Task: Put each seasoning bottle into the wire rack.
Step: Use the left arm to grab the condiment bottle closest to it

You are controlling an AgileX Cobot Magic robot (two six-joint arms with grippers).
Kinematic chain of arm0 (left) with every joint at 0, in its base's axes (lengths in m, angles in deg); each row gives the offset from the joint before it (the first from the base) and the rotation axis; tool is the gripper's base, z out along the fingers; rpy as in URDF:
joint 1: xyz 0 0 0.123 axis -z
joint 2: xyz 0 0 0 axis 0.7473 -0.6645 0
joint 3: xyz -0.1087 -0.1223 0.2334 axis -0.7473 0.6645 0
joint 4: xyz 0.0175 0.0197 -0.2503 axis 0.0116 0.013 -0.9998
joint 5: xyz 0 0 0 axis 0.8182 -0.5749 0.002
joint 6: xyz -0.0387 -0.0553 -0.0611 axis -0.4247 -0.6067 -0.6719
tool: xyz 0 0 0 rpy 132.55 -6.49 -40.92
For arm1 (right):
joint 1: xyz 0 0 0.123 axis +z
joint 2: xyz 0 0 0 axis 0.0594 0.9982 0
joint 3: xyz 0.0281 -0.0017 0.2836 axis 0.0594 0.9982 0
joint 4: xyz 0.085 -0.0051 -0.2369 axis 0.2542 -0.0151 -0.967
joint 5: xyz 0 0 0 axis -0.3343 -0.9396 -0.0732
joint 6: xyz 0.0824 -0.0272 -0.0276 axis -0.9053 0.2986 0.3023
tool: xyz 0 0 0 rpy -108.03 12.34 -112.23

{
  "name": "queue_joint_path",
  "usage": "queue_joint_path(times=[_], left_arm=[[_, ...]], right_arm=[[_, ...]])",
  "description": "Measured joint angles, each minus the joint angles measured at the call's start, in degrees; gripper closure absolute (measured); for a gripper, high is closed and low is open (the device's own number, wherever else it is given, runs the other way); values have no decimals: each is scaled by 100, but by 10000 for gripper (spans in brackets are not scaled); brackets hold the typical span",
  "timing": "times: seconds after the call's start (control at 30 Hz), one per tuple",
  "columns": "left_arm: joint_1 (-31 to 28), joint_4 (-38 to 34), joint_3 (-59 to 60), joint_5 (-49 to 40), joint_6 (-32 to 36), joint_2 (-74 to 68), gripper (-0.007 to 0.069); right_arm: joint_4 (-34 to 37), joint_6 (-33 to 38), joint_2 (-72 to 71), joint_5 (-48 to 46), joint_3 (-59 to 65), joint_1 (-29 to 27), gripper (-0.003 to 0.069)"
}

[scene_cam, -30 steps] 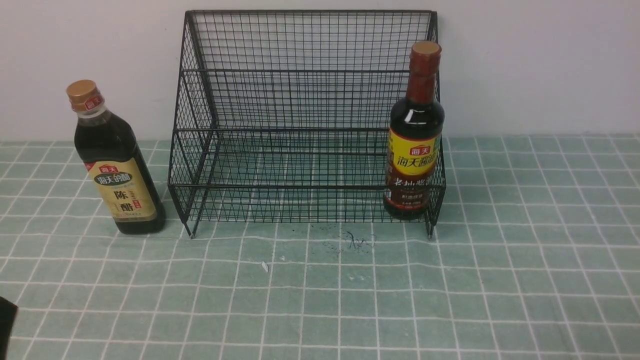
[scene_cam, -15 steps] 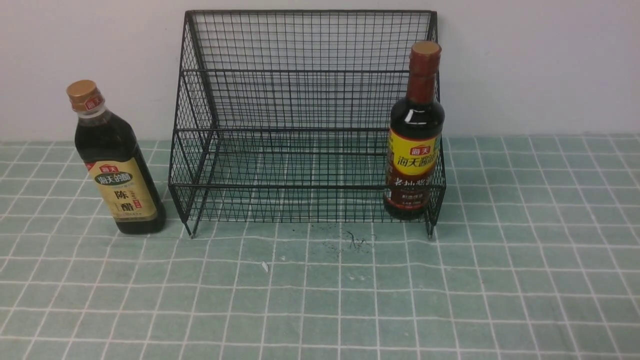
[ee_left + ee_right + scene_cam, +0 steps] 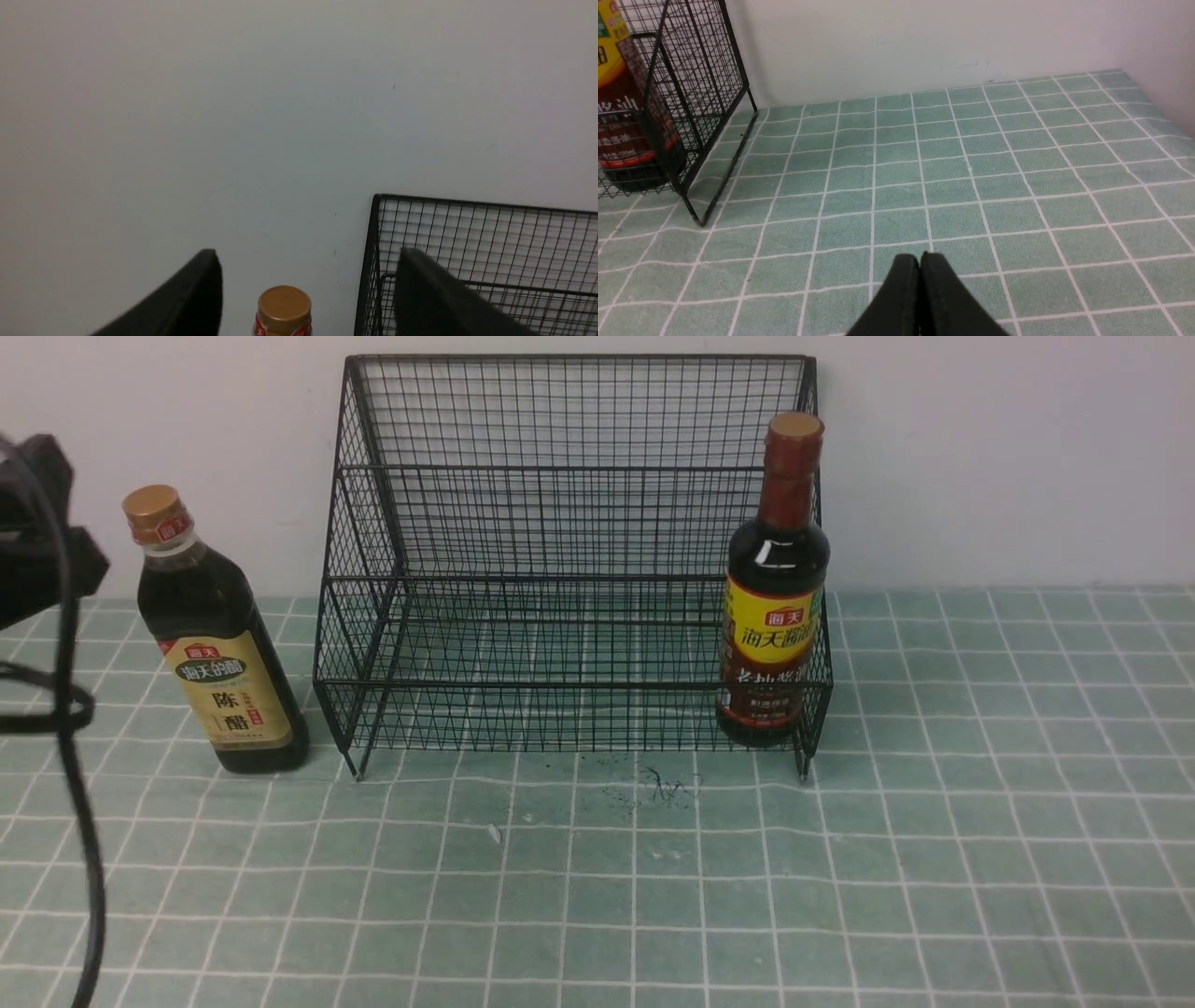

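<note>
Left fingers (image 3: 187,298) spread wide near the gold-capped bottle (image 3: 222,653) beside the wire rack (image 3: 569,523); right fingers (image 3: 903,298) pressed together.

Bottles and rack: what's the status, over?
Left tool open near gold-capped bottle, right tool shut. Red-necked bottle in rack; gold-capped one outside, left. Nothing between.

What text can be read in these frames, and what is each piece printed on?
"海天": red logo on the gold-capped bottle, beige label.
"陈醋": large characters, same label.
"海天": red logo on the long-necked bottle, yellow label.
"海天酱油": beneath that logo.
"老抽酱油": maroon band behind the wire rack front; last characters uncertain.
Too blurred to read: the beige label's dark band, the neck logo, all fine print.
</note>
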Motion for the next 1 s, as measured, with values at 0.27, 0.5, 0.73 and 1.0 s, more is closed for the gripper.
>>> queue_joint_path(times=[0.27, 0.5, 0.73, 1.0], left_arm=[[0, -418, -1287, 195, 379, -2057, 50], [-160, -540, -1716, 544, 892, -2891, 50], [-279, -747, -1791, 825, 768, -3311, 50], [-279, -741, -1803, 871, 583, -3360, 50]], right_arm=[[0, 0, 0, 0, 0, 0, 673], [0, -120, 0, 0, 0, 0, 673], [0, -122, 0, 0, 0, 0, 673], [0, -122, 0, 0, 0, 0, 673]])
